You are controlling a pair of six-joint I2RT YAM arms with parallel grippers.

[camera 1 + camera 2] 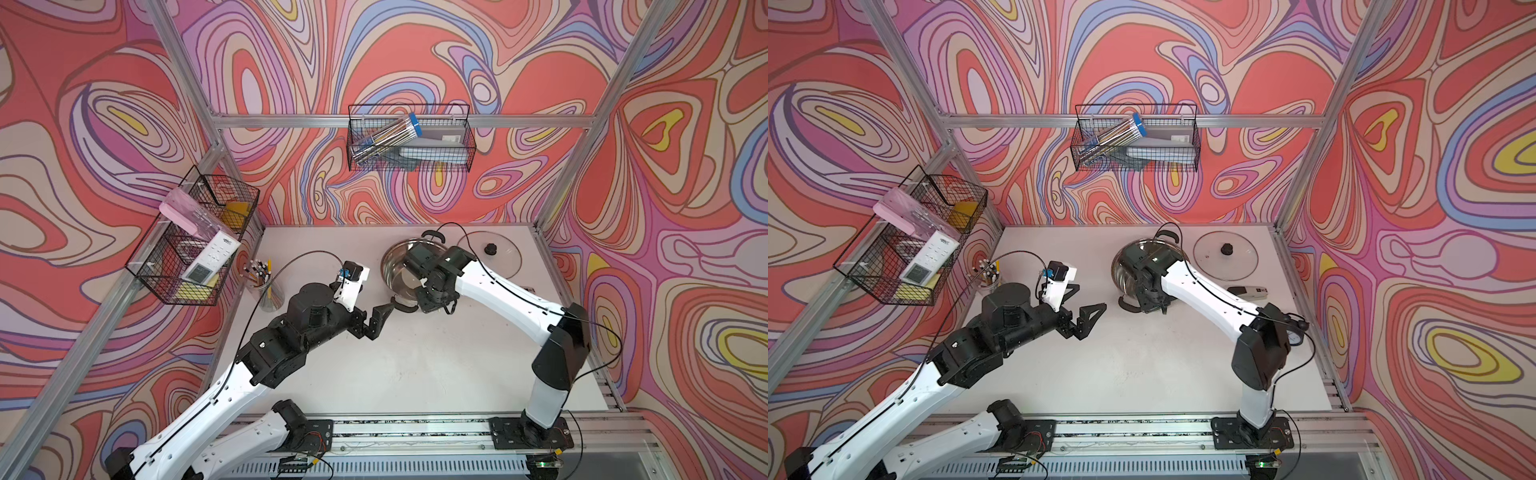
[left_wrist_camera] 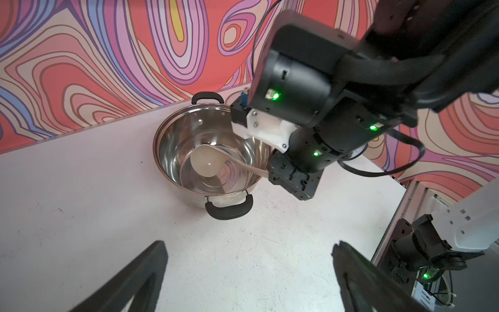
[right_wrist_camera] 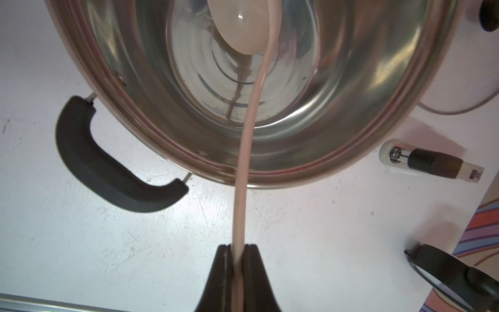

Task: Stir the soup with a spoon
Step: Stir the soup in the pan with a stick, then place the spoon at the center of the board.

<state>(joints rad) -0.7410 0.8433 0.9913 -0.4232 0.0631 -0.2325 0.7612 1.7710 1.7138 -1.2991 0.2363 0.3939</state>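
Right wrist view, right pincer (image 3: 237, 259) clamped on slim beige plastic spoon (image 3: 243, 167), glossy steel pot (image 3: 351, 135), left pincer (image 2: 248, 267) agape.

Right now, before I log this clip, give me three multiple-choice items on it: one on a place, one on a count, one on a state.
1. Where is the bowl of the spoon?
A. on the table
B. inside the pot
C. in a wall basket

2. How many black handles has the pot?
A. one
B. two
C. three

3. How do the jaws of the left gripper stand?
A. wide apart, empty
B. shut on the spoon
C. shut on the lid

Key: 1 B, it lies within the steel walls; 2 B, one each side; 3 A, only bare table shows between them.
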